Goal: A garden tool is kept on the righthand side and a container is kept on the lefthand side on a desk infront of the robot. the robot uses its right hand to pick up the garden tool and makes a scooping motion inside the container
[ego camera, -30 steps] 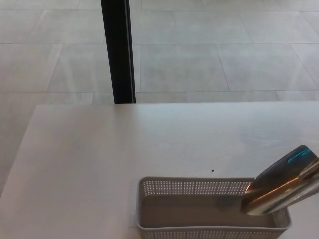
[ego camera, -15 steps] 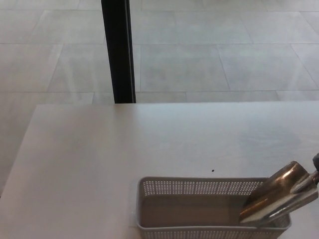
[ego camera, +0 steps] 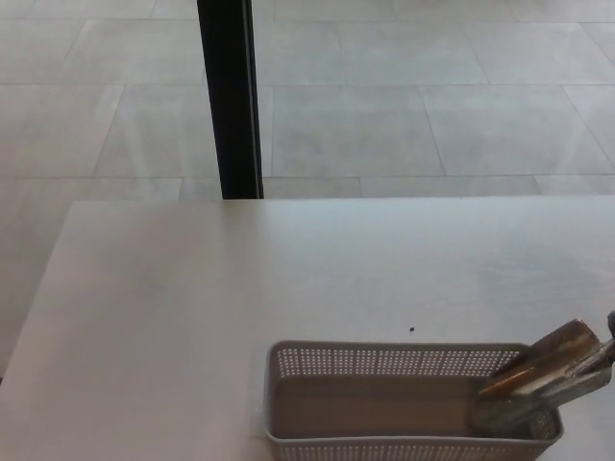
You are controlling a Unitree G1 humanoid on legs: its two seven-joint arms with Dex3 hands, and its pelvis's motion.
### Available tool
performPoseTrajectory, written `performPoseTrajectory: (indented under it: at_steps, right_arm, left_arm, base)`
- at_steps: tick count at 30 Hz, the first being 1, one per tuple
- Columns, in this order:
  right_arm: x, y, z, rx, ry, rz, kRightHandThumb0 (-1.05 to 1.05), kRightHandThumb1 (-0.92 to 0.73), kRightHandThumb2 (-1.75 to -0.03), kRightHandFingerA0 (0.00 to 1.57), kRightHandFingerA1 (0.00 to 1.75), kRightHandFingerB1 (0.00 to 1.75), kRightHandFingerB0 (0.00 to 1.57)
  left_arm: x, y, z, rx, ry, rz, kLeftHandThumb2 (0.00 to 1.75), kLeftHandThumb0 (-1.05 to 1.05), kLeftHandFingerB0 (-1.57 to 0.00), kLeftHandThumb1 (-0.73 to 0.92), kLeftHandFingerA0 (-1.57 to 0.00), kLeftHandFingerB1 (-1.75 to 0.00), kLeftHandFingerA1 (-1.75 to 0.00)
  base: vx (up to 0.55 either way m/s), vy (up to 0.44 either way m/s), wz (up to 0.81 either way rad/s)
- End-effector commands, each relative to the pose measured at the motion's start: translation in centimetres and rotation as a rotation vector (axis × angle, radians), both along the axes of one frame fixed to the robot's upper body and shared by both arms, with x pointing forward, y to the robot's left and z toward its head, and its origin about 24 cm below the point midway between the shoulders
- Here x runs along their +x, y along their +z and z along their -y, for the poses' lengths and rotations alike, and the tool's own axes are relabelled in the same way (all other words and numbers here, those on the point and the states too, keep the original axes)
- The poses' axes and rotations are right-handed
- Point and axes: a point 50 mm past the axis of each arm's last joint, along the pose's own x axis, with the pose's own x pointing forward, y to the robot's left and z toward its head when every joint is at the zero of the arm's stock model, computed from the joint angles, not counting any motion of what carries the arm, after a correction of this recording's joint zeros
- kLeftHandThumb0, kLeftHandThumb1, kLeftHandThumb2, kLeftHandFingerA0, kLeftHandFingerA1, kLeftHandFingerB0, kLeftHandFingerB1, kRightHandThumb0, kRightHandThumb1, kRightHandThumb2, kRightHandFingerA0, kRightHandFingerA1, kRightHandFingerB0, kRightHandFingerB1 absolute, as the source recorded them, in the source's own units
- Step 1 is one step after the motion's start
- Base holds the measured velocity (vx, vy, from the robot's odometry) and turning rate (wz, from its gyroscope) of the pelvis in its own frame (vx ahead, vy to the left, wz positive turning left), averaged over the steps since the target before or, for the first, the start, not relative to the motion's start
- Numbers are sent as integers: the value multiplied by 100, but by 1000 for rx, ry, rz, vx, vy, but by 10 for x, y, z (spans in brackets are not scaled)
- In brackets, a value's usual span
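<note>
A grey perforated plastic basket [ego camera: 384, 361] stands at the near edge of the white desk, its front wall cut off by the picture's bottom. A shiny metal garden trowel [ego camera: 543, 376] reaches in from the right edge, its blade tilted down into the basket's right end. Only a sliver of the handle shows at the right border. Neither of my hands shows in the head view; whatever holds the trowel is out of frame.
The white desk [ego camera: 240, 288] stretches away to its far edge. A small dark speck [ego camera: 412, 329] lies just behind the basket. A black vertical post [ego camera: 229, 96] rises beyond the desk over a grey tiled floor.
The trowel blade has dropped lower and further right, sinking deeper into the basket's right end. The basket has stayed put.
</note>
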Motion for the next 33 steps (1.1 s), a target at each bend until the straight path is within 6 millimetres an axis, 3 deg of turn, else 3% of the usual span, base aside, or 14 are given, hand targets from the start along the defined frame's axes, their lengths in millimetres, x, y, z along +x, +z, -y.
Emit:
performPoseTrajectory:
  at_steps: [1,2,6,9,11,12,13,14,21,22,23,24,26,33]
  right_arm:
    - [-2,-8,-7,-43,-156,-64,-50,-50,-94,118,138,116,87]
    - [-5,-11,-10,-51,-131,-55,-41,-65,-66,91,173,137,80]
    - [-8,-20,-22,-66,-113,-80,-39,-68,-70,94,172,110,90]
    - [-10,-27,-28,-56,-72,-79,-38,-65,-69,93,170,122,89]
    - [-13,-36,-33,-22,-43,-91,-38,-61,-64,93,170,134,90]
    - [-13,-38,-35,-25,-50,-99,-46,-47,-94,122,137,116,95]
    - [-12,-43,-38,-21,-71,-124,-46,-49,-95,121,136,116,94]
    - [-12,-43,-38,-21,-76,-125,-43,-64,-62,88,169,129,84]
    - [-13,-62,-60,39,-81,-152,-37,-66,-63,89,169,124,87]
    - [-12,-67,-66,65,-90,-175,-41,-53,-96,119,134,111,91]
    - [-12,-67,-67,66,-92,-176,-41,-53,-96,119,134,111,91]
    - [-14,-74,-74,81,-94,-209,-39,-71,-66,90,171,124,85]
    - [-14,-79,-80,112,-104,-241,-33,-70,-70,94,169,119,86]
    - [-7,-91,-98,189,-151,-286,-37,-67,-64,88,167,101,89]
  left_arm:
    - [-1,5,-5,19,-61,1,125,-27,-101,-38,-107,-107,-109]
    - [0,4,-4,21,-59,-11,121,-27,-101,-36,-107,-106,-109]
    - [1,3,-3,11,-53,2,123,-25,-105,-40,-107,-106,-110]
    - [1,3,-2,3,-49,17,127,-22,-104,-42,-107,-108,-110]
    - [3,4,-2,16,-92,-3,117,-27,-100,-39,-108,-105,-108]
    - [3,4,-2,11,-88,3,118,-25,-101,-40,-108,-105,-109]
    - [3,4,-2,10,-87,3,120,-24,-99,-40,-107,-105,-108]
    - [4,4,-2,9,-89,3,122,-29,-98,-37,-102,-105,-109]
    - [4,3,-1,28,-120,-27,117,-35,-102,-36,-107,-102,-107]
    - [4,3,-1,17,-106,-19,117,-25,-108,-39,-107,-103,-107]
    - [4,3,-1,16,-104,-18,117,-25,-108,-39,-107,-103,-107]
    - [1,1,0,9,-86,-18,115,-20,-109,-40,-112,-103,-107]
    - [1,1,1,5,-93,-23,117,-24,-101,-37,-103,-104,-108]
    - [-2,0,1,14,-108,-38,115,-29,-105,-36,-107,-102,-105]
  base:
    - [0,0,0]
    - [0,0,0]
    - [0,0,0]
    - [0,0,0]
    - [0,0,0]
    - [0,0,0]
    - [0,0,0]
    - [0,0,0]
    - [0,0,0]
    - [0,0,0]
    - [0,0,0]
    - [0,0,0]
    - [0,0,0]
    - [0,0,0]
